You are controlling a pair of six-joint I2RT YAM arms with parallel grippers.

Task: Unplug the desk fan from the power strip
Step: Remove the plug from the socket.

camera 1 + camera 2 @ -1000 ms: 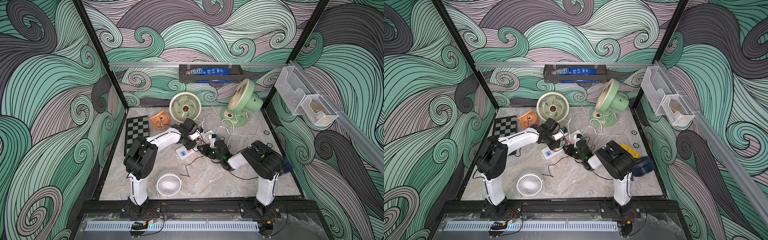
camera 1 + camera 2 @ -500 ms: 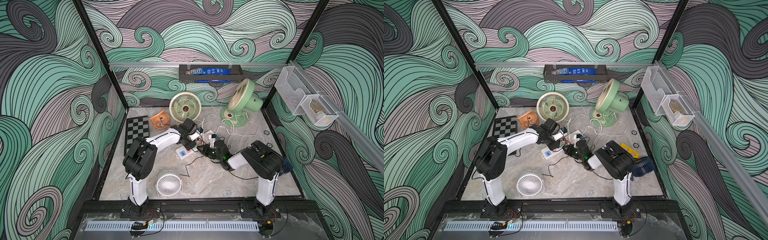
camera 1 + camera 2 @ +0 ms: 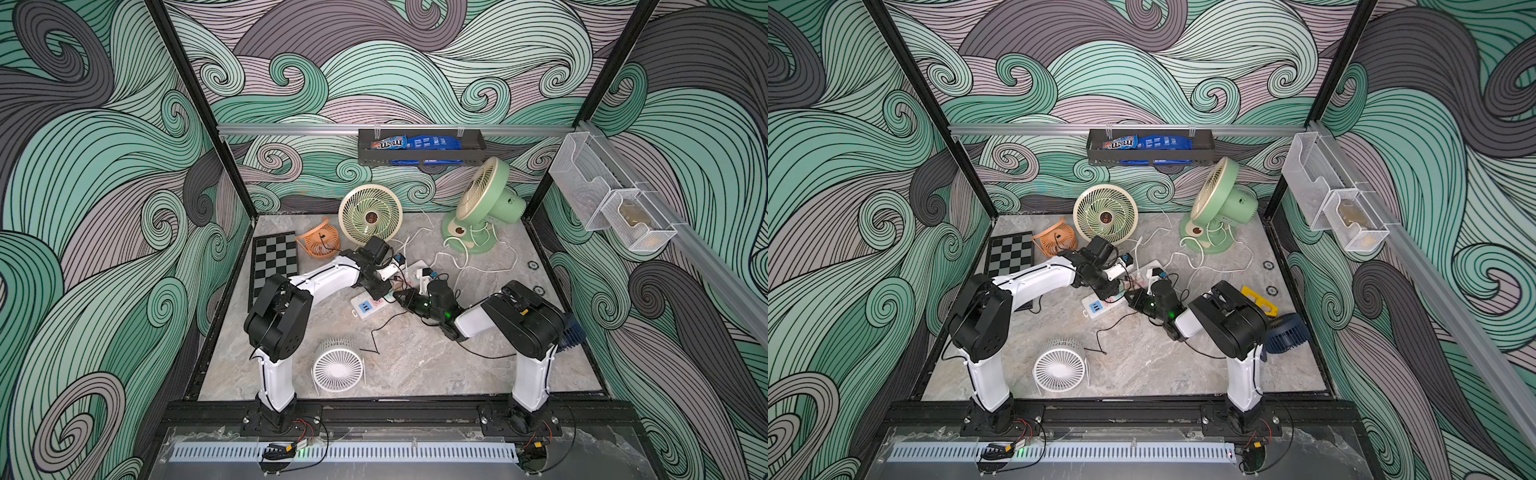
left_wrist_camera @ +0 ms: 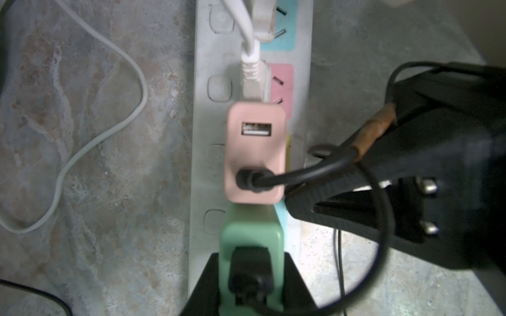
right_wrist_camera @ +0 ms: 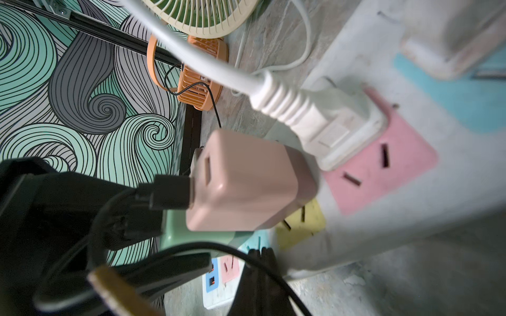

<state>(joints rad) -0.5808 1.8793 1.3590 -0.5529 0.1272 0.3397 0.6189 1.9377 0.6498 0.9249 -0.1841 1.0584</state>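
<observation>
The white power strip (image 3: 360, 302) (image 3: 1090, 302) lies mid-table, with pastel sockets (image 4: 282, 79) and a blue USB end (image 5: 210, 276). A green adapter (image 4: 252, 235) with a black plug in it sits in the strip, and my left gripper (image 4: 251, 287) (image 3: 384, 289) is shut on its sides. Beside it sit a pink adapter (image 4: 256, 153) (image 5: 241, 186) with a black cable and a white plug (image 5: 328, 123). My right gripper (image 5: 260, 254) (image 3: 397, 296) is shut, its tips pressing on the strip's edge. Which desk fan the green adapter feeds I cannot tell.
A cream round fan (image 3: 370, 214) and a green fan (image 3: 484, 199) stand at the back. An orange fan (image 3: 318, 245) lies by a checkerboard (image 3: 274, 262). A white fan (image 3: 337, 370) lies in front, a blue fan (image 3: 1285, 334) behind the right arm. White cords (image 3: 465, 262) loop around.
</observation>
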